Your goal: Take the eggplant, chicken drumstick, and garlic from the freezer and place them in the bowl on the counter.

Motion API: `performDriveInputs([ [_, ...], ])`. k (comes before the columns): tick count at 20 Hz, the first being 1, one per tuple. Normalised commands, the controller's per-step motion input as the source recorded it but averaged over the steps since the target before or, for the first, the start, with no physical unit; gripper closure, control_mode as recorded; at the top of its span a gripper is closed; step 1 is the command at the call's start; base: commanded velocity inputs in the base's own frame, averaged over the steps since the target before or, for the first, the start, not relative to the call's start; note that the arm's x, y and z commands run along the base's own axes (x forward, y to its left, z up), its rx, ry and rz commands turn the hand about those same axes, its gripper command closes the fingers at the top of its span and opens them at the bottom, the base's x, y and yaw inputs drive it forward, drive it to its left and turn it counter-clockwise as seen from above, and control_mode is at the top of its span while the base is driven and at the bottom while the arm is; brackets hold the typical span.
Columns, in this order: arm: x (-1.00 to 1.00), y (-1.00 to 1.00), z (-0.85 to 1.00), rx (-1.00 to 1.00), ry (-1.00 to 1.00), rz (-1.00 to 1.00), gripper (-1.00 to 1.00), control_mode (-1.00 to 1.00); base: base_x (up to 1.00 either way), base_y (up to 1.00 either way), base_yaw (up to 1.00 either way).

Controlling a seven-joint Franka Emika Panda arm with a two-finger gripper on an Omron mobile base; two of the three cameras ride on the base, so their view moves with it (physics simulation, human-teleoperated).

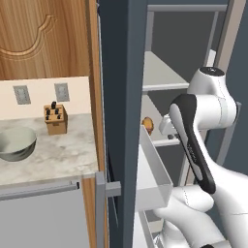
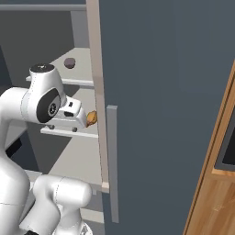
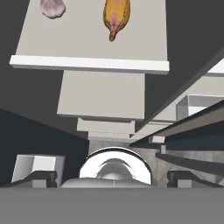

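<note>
The freezer (image 2: 174, 92) stands open, its grey shelves showing. On an upper shelf lies the dark purple eggplant (image 2: 69, 63). One shelf down rests the orange-brown chicken drumstick (image 2: 92, 118) (image 1: 148, 126) (image 3: 116, 15), with the pale pinkish garlic (image 3: 52, 8) beside it. My gripper (image 2: 65, 128) (image 3: 112, 177) hangs out in front of that shelf, well short of the drumstick and pointing downward. It is open wide and holds nothing. The grey-green bowl (image 1: 17, 143) sits on the counter (image 1: 58, 157) to the left.
A wooden knife block (image 1: 55, 119) stands behind the bowl by the wall. A translucent door bin (image 1: 156, 169) juts out near my arm. The freezer door's grey bar handle (image 2: 112, 163) runs down on the right. Lower shelves step down beneath the hand.
</note>
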Motion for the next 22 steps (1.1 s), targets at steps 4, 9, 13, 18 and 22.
performDriveInputs([
  [4, 0.0, 0.08, 0.0, 0.0, 0.0, 0.0, -1.0, -1.0, 0.13, 0.19, 0.0],
  [9, -0.1, 0.18, 0.38, 0.0, -0.19, 0.0, -1.0, -1.0, 0.0, 0.0, 0.0],
  [13, -0.15, 0.09, 0.66, 0.0, -0.37, 0.04, -1.0, -1.0, 0.0, 0.0, 0.0],
  [18, 0.35, 0.0, 0.49, 0.0, -0.24, 0.09, -1.0, -1.0, 0.0, 0.0, 0.0],
  [22, 0.54, 0.01, 0.63, 0.0, -0.02, 0.04, -1.0, -1.0, 0.0, 0.0, 0.0],
])
